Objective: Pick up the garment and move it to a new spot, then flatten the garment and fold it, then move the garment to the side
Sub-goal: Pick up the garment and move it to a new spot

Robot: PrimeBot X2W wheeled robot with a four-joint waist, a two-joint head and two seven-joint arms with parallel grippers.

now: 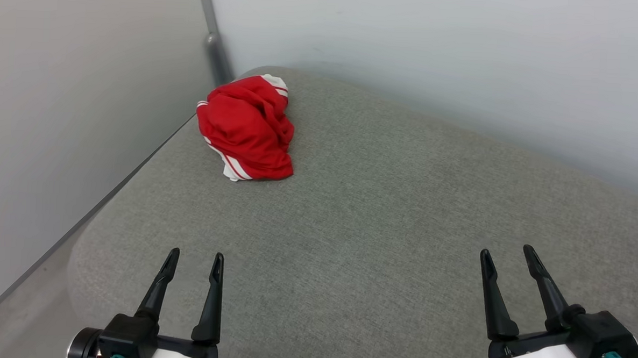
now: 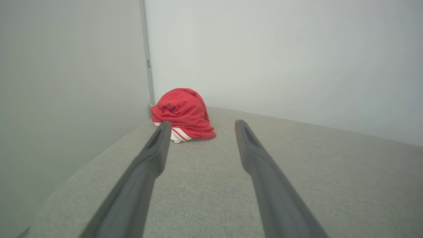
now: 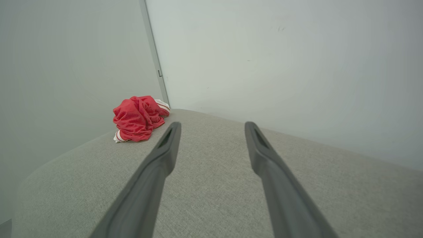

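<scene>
The garment (image 1: pixel 248 127) is a crumpled red heap with white, red-striped trim, lying at the far left corner of a grey cushioned surface (image 1: pixel 376 214). My left gripper (image 1: pixel 196 255) stands open at the near left, well short of the heap, nothing between its fingers. At the near right my right gripper (image 1: pixel 507 252) is open too and holds nothing. Along the left wrist's fingers (image 2: pixel 201 123) the garment (image 2: pixel 185 112) sits ahead, just beyond the left fingertip. From the right wrist (image 3: pixel 212 124) the garment (image 3: pixel 138 117) lies ahead to the left.
Pale walls (image 1: pixel 437 60) close in the surface at the back and on the left, meeting at a grey corner post (image 1: pixel 214 40) just behind the heap. The cushion's rounded edge (image 1: pixel 82 238) drops off at the near left.
</scene>
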